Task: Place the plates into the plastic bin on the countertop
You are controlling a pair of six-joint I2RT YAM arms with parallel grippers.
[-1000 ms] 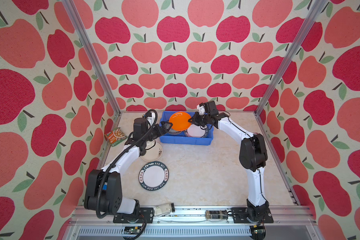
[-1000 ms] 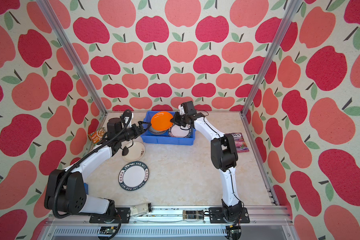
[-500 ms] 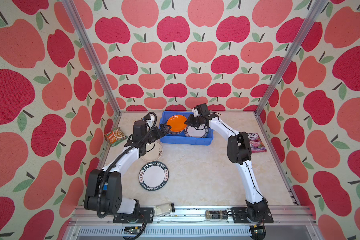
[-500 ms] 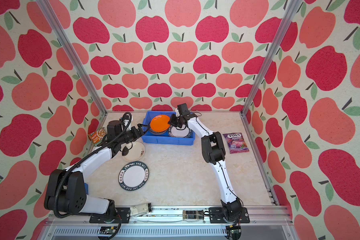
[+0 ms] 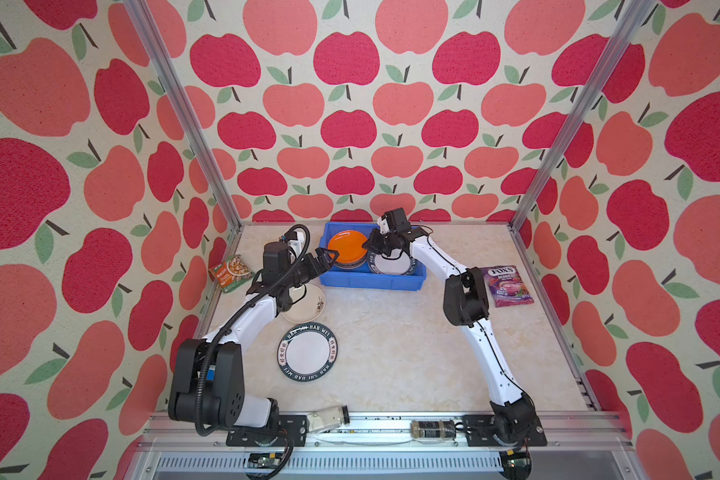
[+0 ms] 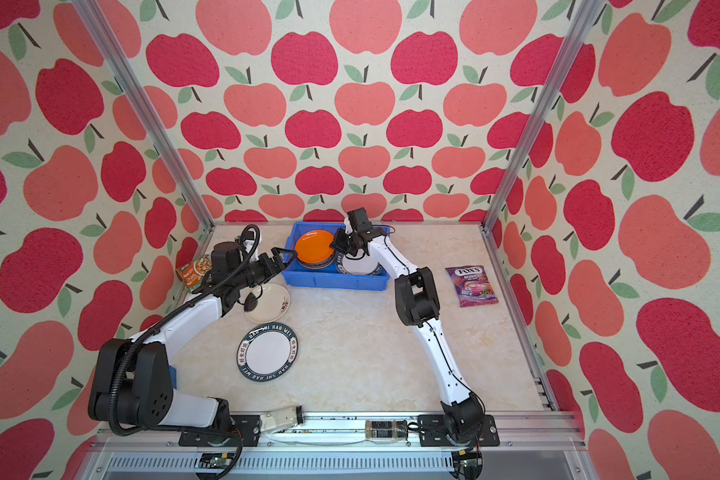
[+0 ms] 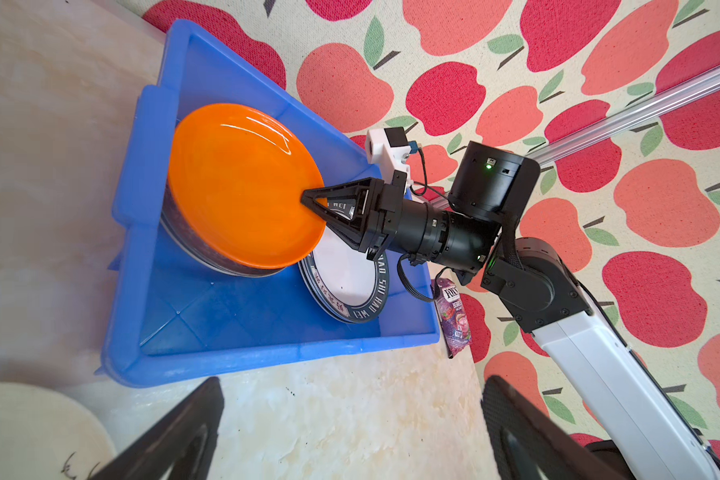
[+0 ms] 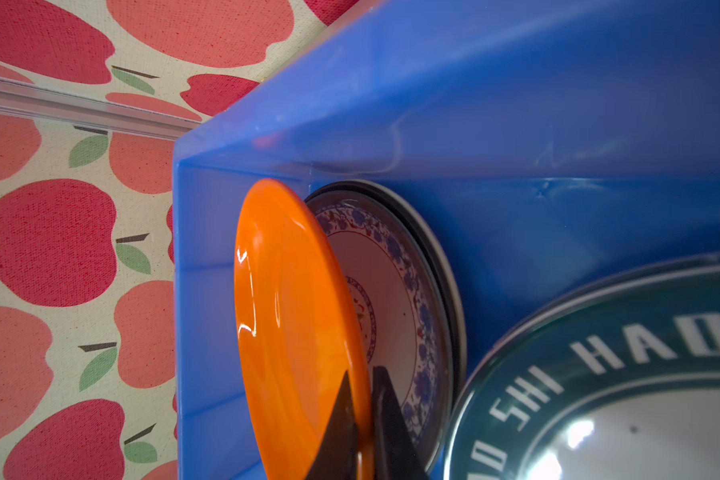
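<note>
My right gripper (image 5: 366, 246) is shut on the rim of the orange plate (image 5: 347, 246), holding it tilted over the left half of the blue plastic bin (image 5: 375, 282). In the right wrist view the fingers (image 8: 341, 415) pinch the orange plate (image 8: 283, 316) just above a blue-patterned plate (image 8: 391, 282) on a stack. A white green-rimmed plate (image 5: 391, 266) lies in the bin's right half. My left gripper (image 5: 327, 259) hangs open and empty by the bin's left front corner. On the countertop (image 5: 391, 353) lie an ink-blotched cream plate (image 5: 310, 307) and a green-rimmed plate (image 5: 307, 352).
A snack packet (image 5: 230, 272) lies against the left wall and a purple one (image 5: 506, 286) near the right wall. Two small glass jars (image 5: 329, 417) (image 5: 433, 428) lie on the front rail. Apple-patterned walls close in three sides.
My right gripper has carried the orange plate a little left and lower over the stack in the bin. Its elbow has swung left, uncovering the purple packet. The left arm has hardly moved.
</note>
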